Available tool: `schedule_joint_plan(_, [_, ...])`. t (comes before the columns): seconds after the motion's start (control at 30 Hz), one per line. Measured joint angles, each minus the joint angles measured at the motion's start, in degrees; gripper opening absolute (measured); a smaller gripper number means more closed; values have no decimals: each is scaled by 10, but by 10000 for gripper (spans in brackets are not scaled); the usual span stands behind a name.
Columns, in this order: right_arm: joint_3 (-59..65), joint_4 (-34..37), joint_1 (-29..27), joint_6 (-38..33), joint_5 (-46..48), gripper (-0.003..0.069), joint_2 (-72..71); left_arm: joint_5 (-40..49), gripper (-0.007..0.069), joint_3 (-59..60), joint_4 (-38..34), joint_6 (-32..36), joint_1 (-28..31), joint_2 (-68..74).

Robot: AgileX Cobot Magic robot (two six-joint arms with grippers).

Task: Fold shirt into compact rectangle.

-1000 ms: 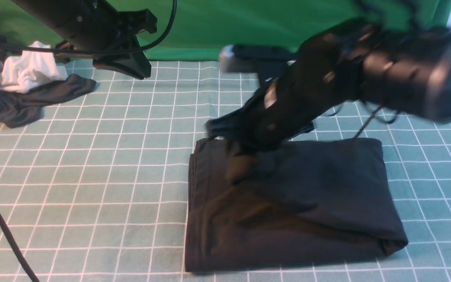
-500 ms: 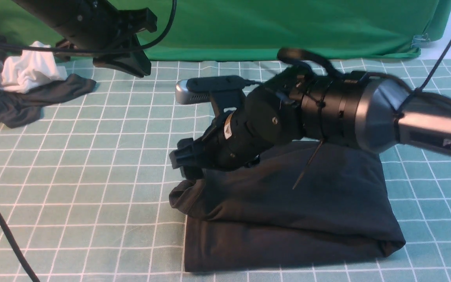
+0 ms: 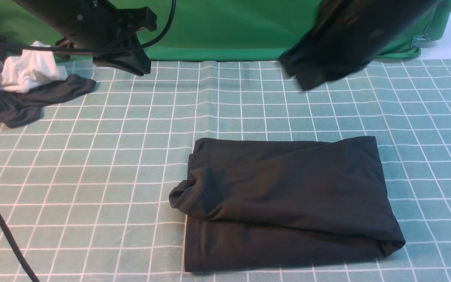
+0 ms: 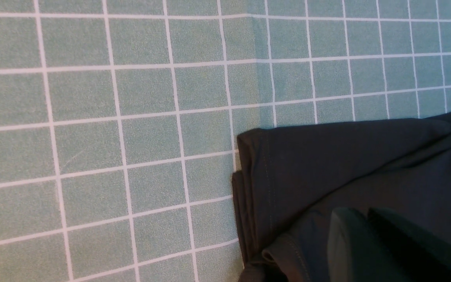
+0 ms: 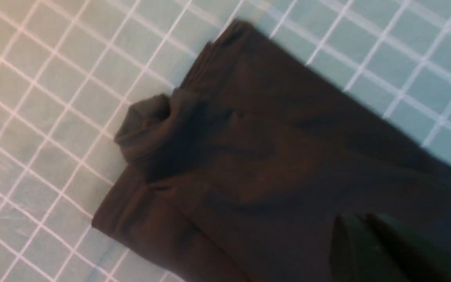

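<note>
The gridded teal mat (image 3: 92, 164) covers the whole work surface, with a green backdrop (image 3: 229, 27) hanging along its far edge. On the mat, near and a little right of centre, the shirt (image 3: 288, 203) lies folded into a rough rectangle, flat along its near and right edges, with one rounded fold (image 3: 188, 196) bulging out past its left side. Half a second ago the right arm lay low across that shirt with its pincer at the bulging fold; now the arm is lifted clear, a dark blur at the far right, and the right gripper (image 3: 302, 74) hangs above bare mat, well apart from the cloth. Its jaws are closed and carry nothing. The bulge sits where it did half a second ago, while a second ago the left edge was straight. The left arm has not shifted: the left gripper (image 3: 125, 64) hovers at the far left, jaws closed and empty. Just left of it a dark grey garment (image 3: 22, 102) lies crumpled with a white cloth (image 3: 29, 72) on top, unchanged. The left wrist view alone shows the stacked layers at the shirt's far left corner (image 4: 249, 172) and the stitched hems. The right wrist view, blurred, alone looks down into the open mouth of the bulge (image 5: 147, 121).
</note>
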Motion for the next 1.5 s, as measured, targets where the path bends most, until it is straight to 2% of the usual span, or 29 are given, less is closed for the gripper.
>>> schedule_joint_plan(0.2, [0,-25,-39,-32,4,29,-158,0,13,0,-2,-1,0,0])
schedule_joint_plan(0.47, [77,-99,-41,-34,5,29,-378,0,14,0,-3,-1,0,0])
schedule_joint_plan(0.63, [180,-105,-41,-47,2,29,-511,-1,14,0,-3,-1,0,0])
schedule_joint_plan(0.7, [262,-106,-41,-47,-17,29,-581,-2,15,0,-2,1,0,0])
schedule_joint_plan(0.83, [430,-104,-41,-42,-106,29,-681,-3,15,0,10,20,0,0])
schedule_joint_plan(0.97, [580,-97,-41,-36,-241,29,-733,-3,15,0,14,28,0,0])
schedule_joint_plan(1.13, [686,-94,-41,-27,-368,34,-743,-4,15,0,24,30,0,0])
schedule_joint_plan(1.5, [712,-91,-41,-25,-403,51,-747,-4,15,0,40,30,5,0])
